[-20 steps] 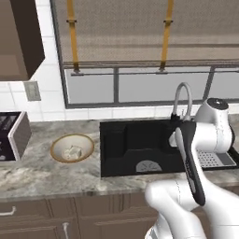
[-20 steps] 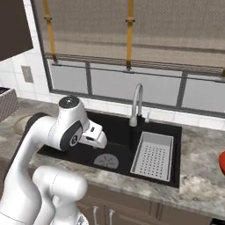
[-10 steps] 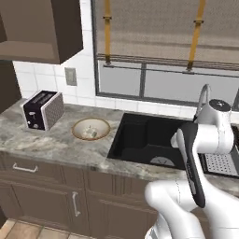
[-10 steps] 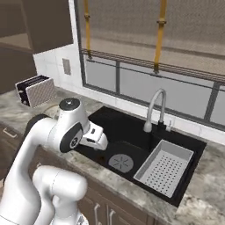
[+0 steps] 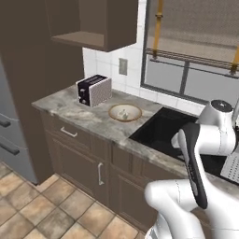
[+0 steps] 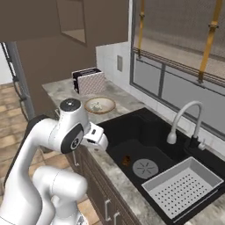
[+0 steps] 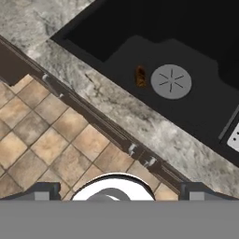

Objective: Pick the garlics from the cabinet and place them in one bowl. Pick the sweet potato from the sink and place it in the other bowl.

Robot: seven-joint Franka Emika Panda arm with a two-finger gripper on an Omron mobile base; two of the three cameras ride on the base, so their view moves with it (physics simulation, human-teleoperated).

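Two garlics (image 5: 124, 112) lying in the tan wooden bowl (image 5: 125, 112) on the marble tabletop (image 5: 81, 112), between toaster (image 5: 94, 90) and black sink (image 5: 163, 132), under the dark brown cabinet (image 5: 93, 21). No readable writing on the toaster. White arm bent at the elbow over the basin's right side.

From the right base view: arm folded, wrist by the sink's (image 6: 145, 145) near rim. Sweet potato (image 6: 126, 160) on the basin floor beside the round drain (image 6: 145, 168); grey perforated tray (image 6: 182, 186) to its right, curved faucet (image 6: 186, 123) behind. Tan bowl (image 6: 99, 105) by the toaster (image 6: 88, 80).

Along the hand: pincer (image 7: 116, 193) spread wide, grasping nothing, above the tiled floor (image 7: 42, 140) and the tabletop edge; sweet potato (image 7: 140, 76) just beside the drain (image 7: 171, 81).
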